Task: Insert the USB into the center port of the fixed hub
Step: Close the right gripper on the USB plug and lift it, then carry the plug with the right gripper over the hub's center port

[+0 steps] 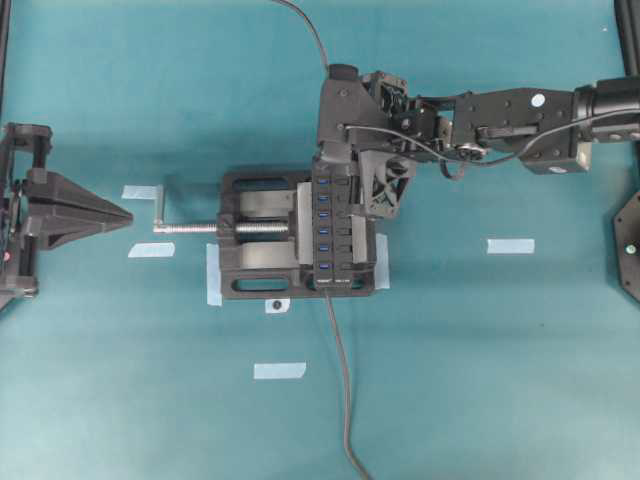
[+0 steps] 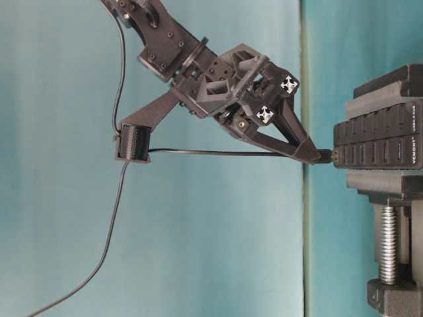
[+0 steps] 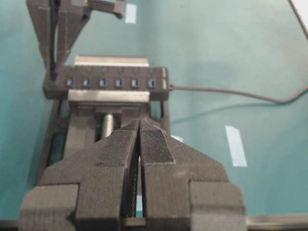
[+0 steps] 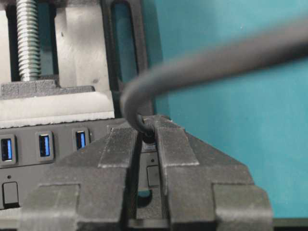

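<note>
The fixed hub is clamped in the vise, its row of blue slots facing up. My right gripper is shut on the USB plug and holds it against the hub's end slot, the far end in the overhead view. I cannot tell how deep the plug sits. In the right wrist view the plug shows between the fingertips, its cable arching away. The center port is uncovered, several slots away from the plug. My left gripper is shut and empty, well left of the vise; it also shows in the left wrist view.
The black vise has a silver screw and handle pointing toward my left gripper. The hub's own lead runs to the near edge. Tape strips lie on the teal table. A black cable holder hangs under the right arm.
</note>
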Motion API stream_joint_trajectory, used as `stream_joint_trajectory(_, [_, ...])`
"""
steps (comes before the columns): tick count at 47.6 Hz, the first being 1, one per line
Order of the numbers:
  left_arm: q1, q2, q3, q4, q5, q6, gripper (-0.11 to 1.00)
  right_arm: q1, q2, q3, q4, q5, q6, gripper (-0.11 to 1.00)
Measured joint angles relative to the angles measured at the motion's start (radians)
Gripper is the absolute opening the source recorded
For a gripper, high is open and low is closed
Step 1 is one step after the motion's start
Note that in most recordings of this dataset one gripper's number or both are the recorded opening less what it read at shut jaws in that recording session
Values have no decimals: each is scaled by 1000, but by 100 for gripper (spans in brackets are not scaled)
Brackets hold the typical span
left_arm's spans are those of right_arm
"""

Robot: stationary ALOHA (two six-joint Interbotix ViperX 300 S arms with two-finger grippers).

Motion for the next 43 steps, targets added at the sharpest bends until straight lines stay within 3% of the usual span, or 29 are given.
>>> stream_joint_trajectory(23, [0, 0, 0, 0, 0, 0, 0, 3, -52, -75, 3, 118, 0, 9])
stream_joint_trajectory(43, [-2, 0, 0, 0, 0, 0, 0, 20, -71, -80, 2, 137, 2, 9])
